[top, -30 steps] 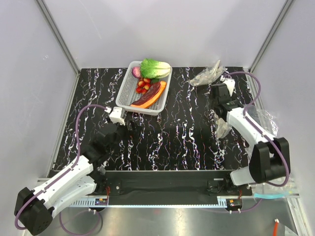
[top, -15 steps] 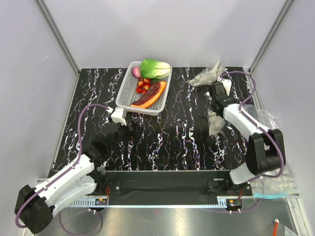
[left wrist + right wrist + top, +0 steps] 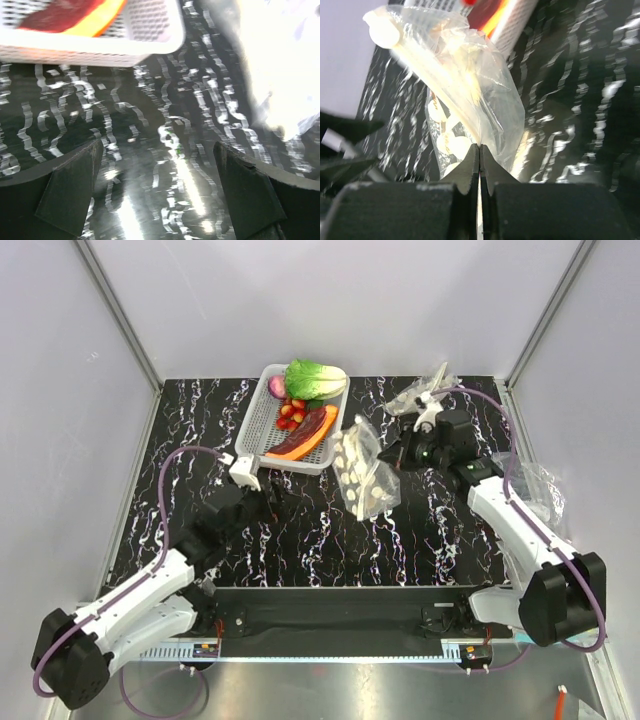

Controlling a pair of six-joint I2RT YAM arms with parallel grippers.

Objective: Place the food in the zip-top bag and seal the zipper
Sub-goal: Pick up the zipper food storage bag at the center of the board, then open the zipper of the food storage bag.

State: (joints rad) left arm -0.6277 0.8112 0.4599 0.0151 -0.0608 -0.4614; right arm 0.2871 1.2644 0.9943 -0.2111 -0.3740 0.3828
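The food lies in a white lattice basket (image 3: 256, 420) at the back: a lettuce head (image 3: 315, 378), a pink bulb (image 3: 277, 386), red berries (image 3: 291, 414), and a dark-red piece (image 3: 308, 428) beside an orange piece (image 3: 314, 441). My right gripper (image 3: 392, 454) (image 3: 479, 147) is shut on one edge of the clear, dotted zip-top bag (image 3: 362, 472) (image 3: 470, 85). The bag hangs above the table, just right of the basket. I cannot pick out the zipper for certain. My left gripper (image 3: 268, 502) (image 3: 160, 187) stands open and empty over the table, by the basket's near corner (image 3: 150, 30).
Crumpled clear plastic (image 3: 425, 392) lies at the back right behind the right arm. More clear plastic (image 3: 538, 485) lies at the table's right edge. Grey walls close the table in at the back and on both sides.
The right gripper has shut on the bag, lifted it off the table and carried it left toward the basket. The left arm has crept slightly forward.
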